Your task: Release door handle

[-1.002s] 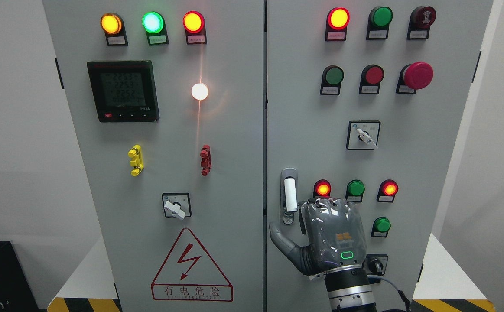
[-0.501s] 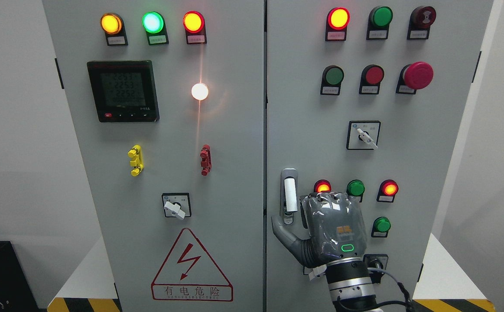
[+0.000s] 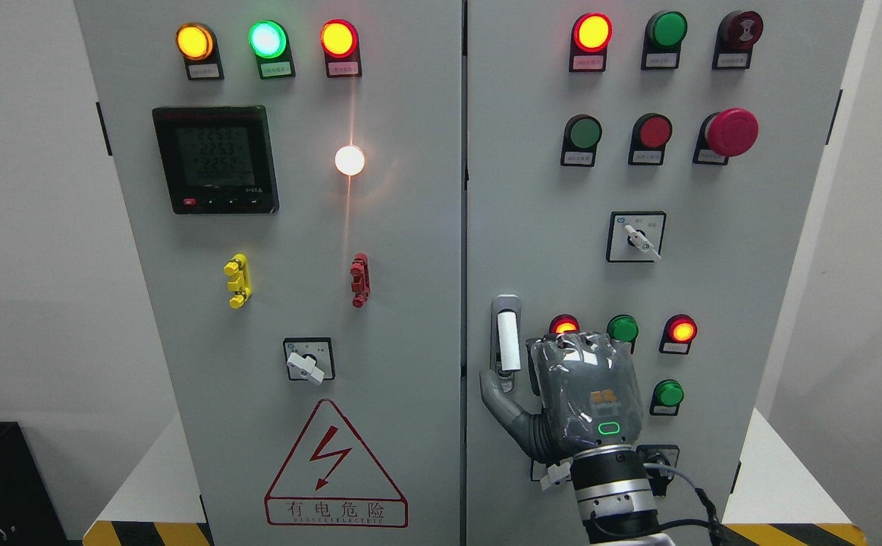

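A grey two-door electrical cabinet [image 3: 380,318] fills the frame against pale walls, standing on a white base edged with yellow-and-black hazard striping [image 3: 149,533]. On the left door, well left of the door handle [image 3: 506,341], amber, green and red indicator lamps [image 3: 267,39] glow in a row at the top above a black digital meter [image 3: 215,159]. A bright white lamp [image 3: 349,160] flares up and left of the handle. Lower down sit a yellow clip [image 3: 236,280], a red clip [image 3: 359,280], a white-knobbed rotary switch [image 3: 308,359] and a red lightning warning triangle [image 3: 334,466]. The door handle, a white lever in a grey metal housing, stands upright at the left edge of the right door, just right of the seam between the doors. The robot's right hand [image 3: 562,406], dark grey with a green light on its back, rises from the bottom edge just right of the handle. Its thumb [image 3: 495,390] reaches left beneath the lever's lower end, by the housing's base. Its curled fingers [image 3: 573,345] rest beside the lever, not wrapped round it; whether they touch it cannot be told. Further right of the handle are small red and green lamps [image 3: 682,331], a second rotary switch [image 3: 635,236] above, and a red mushroom stop button [image 3: 732,132] high up.
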Controlling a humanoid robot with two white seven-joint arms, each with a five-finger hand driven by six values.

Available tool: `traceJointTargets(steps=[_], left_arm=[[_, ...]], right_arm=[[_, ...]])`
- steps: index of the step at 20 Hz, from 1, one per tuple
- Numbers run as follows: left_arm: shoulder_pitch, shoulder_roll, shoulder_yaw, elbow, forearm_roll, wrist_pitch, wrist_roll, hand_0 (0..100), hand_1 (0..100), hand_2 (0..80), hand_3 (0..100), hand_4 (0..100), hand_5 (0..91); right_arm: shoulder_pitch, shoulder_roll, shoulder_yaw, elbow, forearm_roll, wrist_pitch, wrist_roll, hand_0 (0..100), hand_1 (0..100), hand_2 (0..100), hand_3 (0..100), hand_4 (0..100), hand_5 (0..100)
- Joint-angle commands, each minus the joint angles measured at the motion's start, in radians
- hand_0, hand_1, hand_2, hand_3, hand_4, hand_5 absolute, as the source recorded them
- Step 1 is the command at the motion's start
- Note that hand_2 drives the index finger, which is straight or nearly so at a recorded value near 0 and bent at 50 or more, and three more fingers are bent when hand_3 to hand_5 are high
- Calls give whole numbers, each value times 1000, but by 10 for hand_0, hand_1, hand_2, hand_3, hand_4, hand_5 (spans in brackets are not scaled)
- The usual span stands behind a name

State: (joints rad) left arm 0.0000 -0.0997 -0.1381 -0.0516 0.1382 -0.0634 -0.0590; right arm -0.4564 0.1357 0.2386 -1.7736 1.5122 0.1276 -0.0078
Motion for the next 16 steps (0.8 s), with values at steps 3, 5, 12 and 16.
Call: traceJointTargets(steps=[3, 5, 12, 16], left_arm=[[18, 0, 0, 1, 0, 0, -1, 120, 556, 0, 0, 0, 0], [18, 0, 0, 1, 0, 0, -1, 120, 556, 0, 0, 0, 0], [18, 0, 0, -1, 0, 0, -1, 120, 556, 0, 0, 0, 0], [18, 0, 0, -1, 0, 0, -1, 120, 556, 0, 0, 0, 0]], right_arm=[[-2, 4, -7, 11, -1, 1, -1, 347, 256, 915, 1000, 937, 933], [-2, 4, -7, 9, -1, 1, -1, 353, 255, 914, 1000, 938, 933], [1, 5, -13, 8, -1, 1, -5, 388, 253, 915, 1000, 938, 933], [2, 5, -13, 8, -1, 1, -5, 402, 258, 915, 1000, 938, 933]])
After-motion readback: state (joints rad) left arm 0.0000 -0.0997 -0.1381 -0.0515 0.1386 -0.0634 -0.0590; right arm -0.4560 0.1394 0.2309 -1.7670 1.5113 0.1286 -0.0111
